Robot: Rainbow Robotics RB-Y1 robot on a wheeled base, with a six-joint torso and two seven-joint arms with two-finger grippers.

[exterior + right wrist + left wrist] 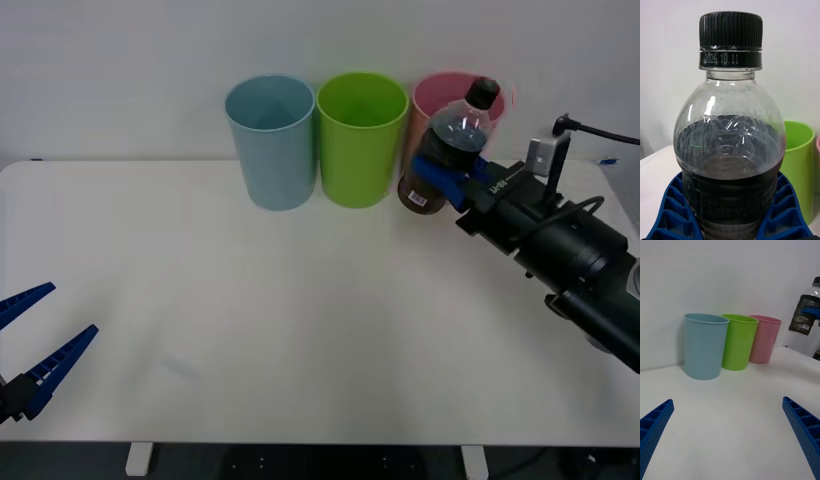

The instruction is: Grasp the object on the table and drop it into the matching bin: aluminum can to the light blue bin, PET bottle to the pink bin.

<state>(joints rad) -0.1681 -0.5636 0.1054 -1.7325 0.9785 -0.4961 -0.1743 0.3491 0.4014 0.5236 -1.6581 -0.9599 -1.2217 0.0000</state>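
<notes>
The PET bottle (pixel 452 150) is clear with a black cap and a dark label. My right gripper (pixel 447 172) is shut on its middle and holds it tilted in the air, just in front of the pink bin (pixel 436 97). Up close in the right wrist view, the bottle (pixel 730 150) sits between the blue fingers (pixel 672 213). The light blue bin (pixel 270 140) stands at the left of the row on the white table (pixel 250 330). My left gripper (pixel 30 345) rests open at the near left edge. From the left wrist the bottle (pixel 805 313) hangs right of the pink bin (pixel 765 338).
A lime green bin (pixel 360 135) stands between the light blue and pink bins, all three close together at the table's far edge against a white wall. The black right arm (pixel 560 250) reaches in from the right. The tabletop in front of the bins is bare.
</notes>
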